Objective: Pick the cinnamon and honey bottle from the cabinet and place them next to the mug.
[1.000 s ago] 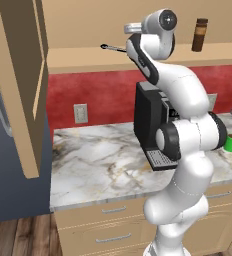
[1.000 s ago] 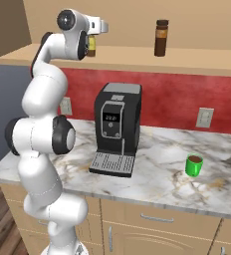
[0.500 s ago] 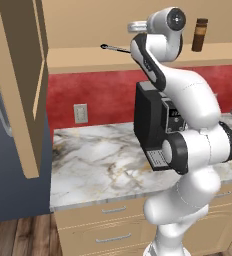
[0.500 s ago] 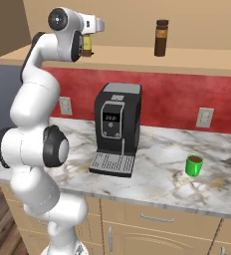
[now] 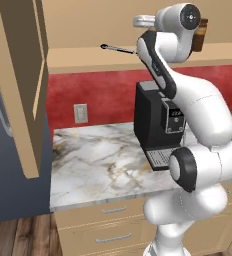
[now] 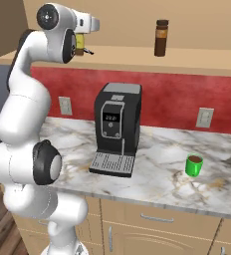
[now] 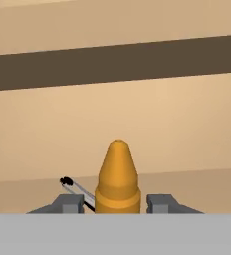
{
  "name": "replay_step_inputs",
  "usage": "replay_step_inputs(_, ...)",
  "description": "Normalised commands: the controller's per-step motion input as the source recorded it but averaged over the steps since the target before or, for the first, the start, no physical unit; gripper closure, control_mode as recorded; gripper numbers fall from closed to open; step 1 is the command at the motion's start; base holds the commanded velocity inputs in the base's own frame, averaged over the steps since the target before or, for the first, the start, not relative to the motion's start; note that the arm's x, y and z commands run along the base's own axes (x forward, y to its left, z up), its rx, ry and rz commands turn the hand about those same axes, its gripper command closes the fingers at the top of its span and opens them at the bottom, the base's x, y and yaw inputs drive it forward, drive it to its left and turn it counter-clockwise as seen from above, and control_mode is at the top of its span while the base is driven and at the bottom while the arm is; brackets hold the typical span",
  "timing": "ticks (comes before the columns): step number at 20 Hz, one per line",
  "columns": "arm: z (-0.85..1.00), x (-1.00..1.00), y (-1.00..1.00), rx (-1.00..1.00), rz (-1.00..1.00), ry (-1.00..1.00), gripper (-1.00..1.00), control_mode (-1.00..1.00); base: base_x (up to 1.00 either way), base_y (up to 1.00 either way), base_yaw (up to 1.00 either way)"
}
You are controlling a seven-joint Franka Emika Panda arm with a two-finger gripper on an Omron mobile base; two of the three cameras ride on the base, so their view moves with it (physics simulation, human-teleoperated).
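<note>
Honey bottle, small amber-yellow w/ pointed orange nozzle: hidden behind the arm in left base view, where the white arm reaches up to the inner shelf of the light tan wooden wall cabinet (image 5: 113, 57); slim dark brown cinnamon jar (image 5: 200, 36) stands on that shelf just past the arm's top joint, and a thin dark-tipped metal utensil (image 5: 119, 48) lies on the shelf on the other side of the arm. Right base view: gripper (image 6: 80, 46) sits at shelf level, w/ a bit of the amber-yellow honey bottle (image 6: 79, 44) showing at it; cinnamon jar well apart along the shelf, small bright green mug (image 6: 193, 165) down on the marble counter, beyond the black coffee machine (image 6: 116, 129) from the arm. Hand view: orange nozzle rises right between the two dark fingertips (image 7: 66, 204), jaws open with a gap on either side of the bottle, so not clamped on it. Handling, my guess: light, smooth plastic, slightly squeezable, so slippery; hold on the straight body under the nozzle, not the taper, which would squirt upward out of the pads. Keep it upright and don't overclamp.
</note>
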Motion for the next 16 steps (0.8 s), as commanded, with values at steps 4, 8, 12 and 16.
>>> replay_step_inputs(4,0.15,-0.50,0.00,0.05,0.00,0.00,1.00,-1.00,0.00,0.00,0.00)
replay_step_inputs(8,0.00,-0.62,0.00,0.00,0.00,0.00,1.00,-1.00,0.00,0.00,0.00)
replay_step_inputs(12,-0.40,-0.83,0.01,-0.02,0.00,0.00,1.00,-1.00,0.00,0.00,0.00)
replay_step_inputs(16,-0.96,-0.97,0.09,-0.03,0.03,-0.01,1.00,-1.00,0.00,0.00,0.00)
